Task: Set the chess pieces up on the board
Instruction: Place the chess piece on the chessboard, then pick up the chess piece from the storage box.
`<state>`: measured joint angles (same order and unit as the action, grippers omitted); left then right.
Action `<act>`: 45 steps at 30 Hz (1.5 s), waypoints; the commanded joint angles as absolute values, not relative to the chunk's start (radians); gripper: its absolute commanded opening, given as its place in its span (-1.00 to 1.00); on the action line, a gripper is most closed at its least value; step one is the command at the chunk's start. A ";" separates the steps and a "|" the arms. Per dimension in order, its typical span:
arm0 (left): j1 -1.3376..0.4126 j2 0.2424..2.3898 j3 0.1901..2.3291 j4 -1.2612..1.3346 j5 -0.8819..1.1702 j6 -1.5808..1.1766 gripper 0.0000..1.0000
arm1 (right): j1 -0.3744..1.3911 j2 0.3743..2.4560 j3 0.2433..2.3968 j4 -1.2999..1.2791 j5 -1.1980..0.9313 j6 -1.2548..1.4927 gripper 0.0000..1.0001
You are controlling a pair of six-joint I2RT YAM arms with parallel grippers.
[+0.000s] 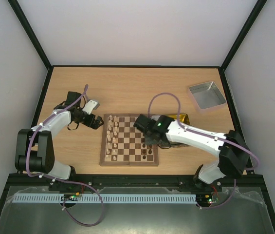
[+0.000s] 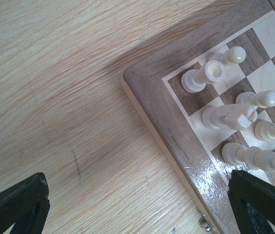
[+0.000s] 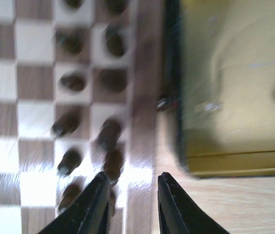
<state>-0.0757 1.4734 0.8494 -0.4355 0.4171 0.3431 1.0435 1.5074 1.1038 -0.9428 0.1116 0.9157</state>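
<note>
1. Top view: the board [image 1: 129,140] lies on the table [image 1: 79,92], pale chess pieces [image 1: 111,139] on its left side and dark chess pieces [image 1: 147,149] on its right.
2. Left wrist: the left gripper [image 2: 137,209] hangs over the board's corner, its jaws wide apart and empty.
3. Right wrist: the right gripper [image 3: 130,204] hangs over the board's border beside the gold tin [image 3: 234,97]. Its jaws are narrowly parted, with nothing between them.

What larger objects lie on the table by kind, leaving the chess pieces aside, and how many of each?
Chessboard: 1
Gold tin: 1
Silver tray: 1
Total: 3
</note>
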 commanded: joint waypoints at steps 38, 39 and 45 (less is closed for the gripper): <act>-0.098 1.485 0.853 -0.449 0.432 0.344 0.99 | 0.286 1.422 0.759 -0.671 -0.059 0.688 -0.36; -0.098 1.484 0.853 -0.447 0.431 0.344 1.00 | 0.285 1.426 0.756 -0.663 -0.059 0.691 -0.38; -0.098 1.490 0.853 -0.446 0.429 0.342 0.99 | 0.282 1.426 0.761 -0.656 -0.045 0.705 -0.95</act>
